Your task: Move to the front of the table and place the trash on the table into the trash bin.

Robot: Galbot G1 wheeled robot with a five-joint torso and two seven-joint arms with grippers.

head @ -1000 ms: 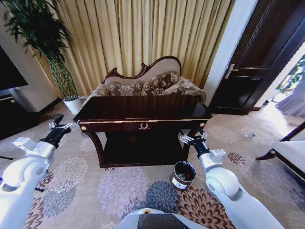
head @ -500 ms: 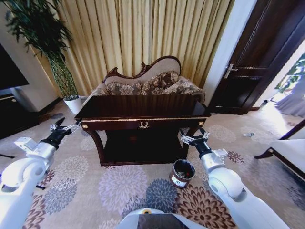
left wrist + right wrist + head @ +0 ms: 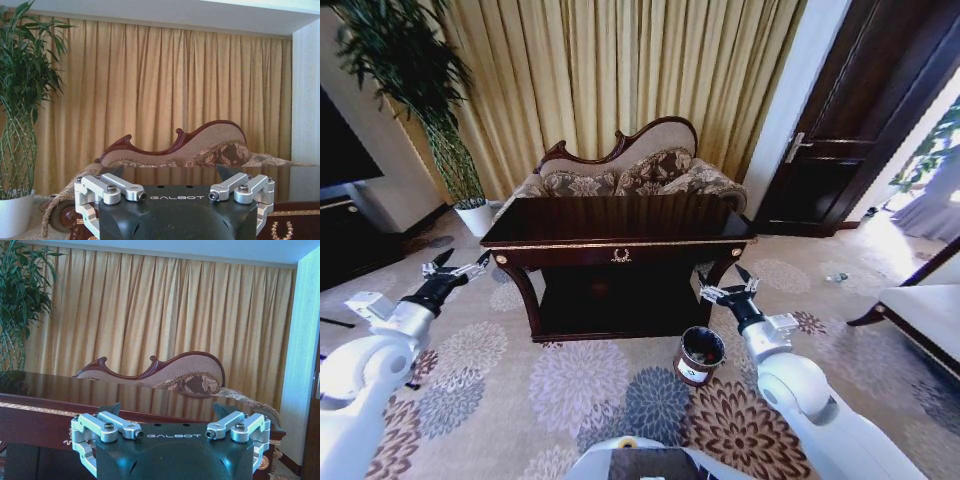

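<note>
The dark glossy table with gold trim stands straight ahead across the flowered carpet. I cannot make out the trash on its reflective top. The small round dark-brown trash bin sits on the carpet by the table's front right leg. My left gripper is held out open, short of the table's left end. My right gripper is open too, just above and beyond the trash bin. Past the left gripper and past the right gripper, the wrist views look level across the table top.
A carved-back patterned sofa stands right behind the table before gold curtains. A white plant pot is at the back left, and a dark cabinet at the far left. A dark door and a seat lie to the right.
The whole head view has shifted a little, so the camera moved; table and bin sit slightly higher in frame. Both arms keep the same outstretched pose with open fingers.
</note>
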